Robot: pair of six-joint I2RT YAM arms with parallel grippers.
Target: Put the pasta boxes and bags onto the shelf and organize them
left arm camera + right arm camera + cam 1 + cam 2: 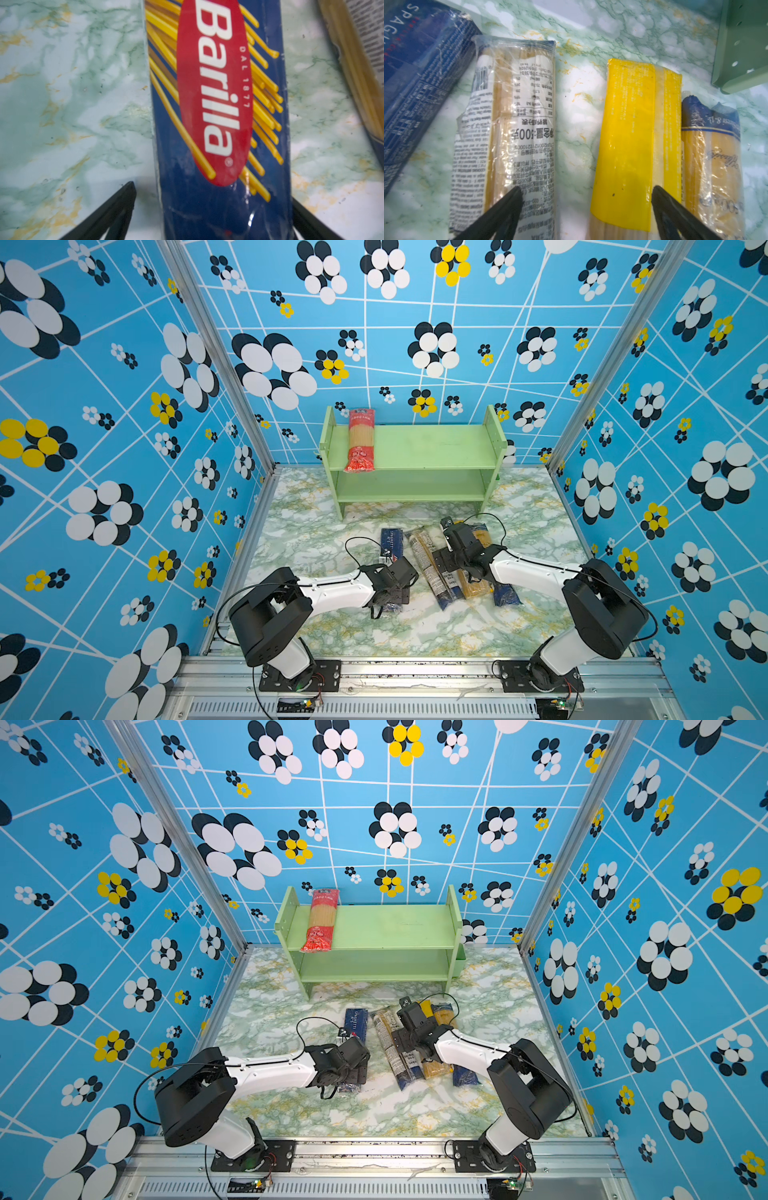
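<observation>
Top views give the layout; wrist views give the tools. The worktop [332, 635], green-veined marble, carries the shelf [436, 445] at the middle of its far edge. On the upper tier the red bag [360, 439] lies front to back at the left end, its near end overhanging the lip; the lower tier is bare. Four packs lie near the worktop's centre, in front of the shelf: the Barilla pack [218, 207] nearest the left edge, then the white-labelled pack [519, 124], the yellow-topped bag [633, 124] and, just beside it, the blue-ended clear bag [712, 155]. The left gripper [212, 193] is spread, one finger either side of the Barilla pack, pinching nothing. The right gripper [586, 189] is likewise spread, one finger over the white-labelled pack, the other over the yellow-topped bag. Hazards: closing there, the right jaws would probably catch two edges or bare marble. The left grip sits toward the pack's near end, so the lifted pack may droop and strike the shelf front or the overhanging red bag.
</observation>
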